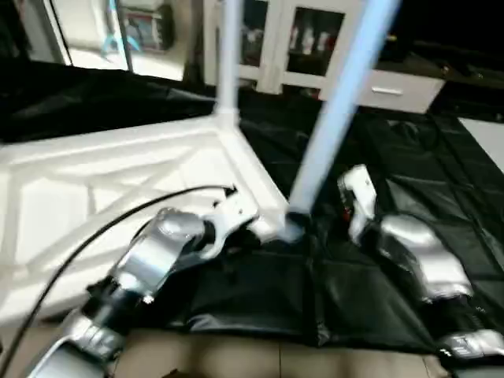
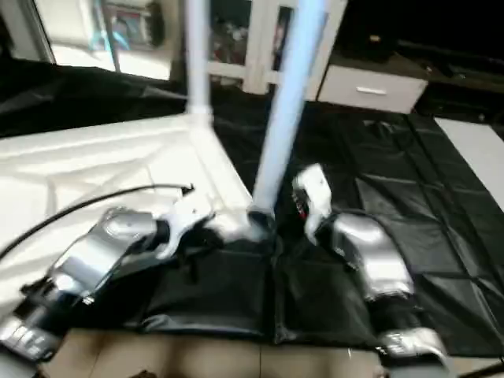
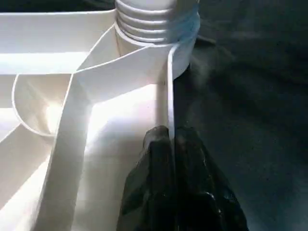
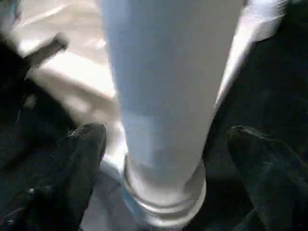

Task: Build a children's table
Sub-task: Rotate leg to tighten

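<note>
Two silver forearms reach in from the near edge. On the left, the left gripper [image 3: 171, 144] has its black fingers pressed together on the thin side rim of the table top [image 1: 102, 189], close to the near corner. On the right, the right gripper [image 4: 166, 144] has its two fingers [image 4: 82, 149] spread wide on both sides of the near leg [image 1: 335, 118], and they do not touch it. The white table top lies upside down, so its ribs face up. I count two legs standing in corner sockets: the near leg, whose ribbed end sits in the corner socket [image 3: 159, 29], and a far leg [image 1: 228, 55] at the next corner. Both rise out of the picture. All of this lies on a black sheet [image 1: 409, 173] spread over the floor. Behind it are white cabinets [image 1: 315, 39] with glass doors and a white drawer unit [image 1: 398, 88].
</note>
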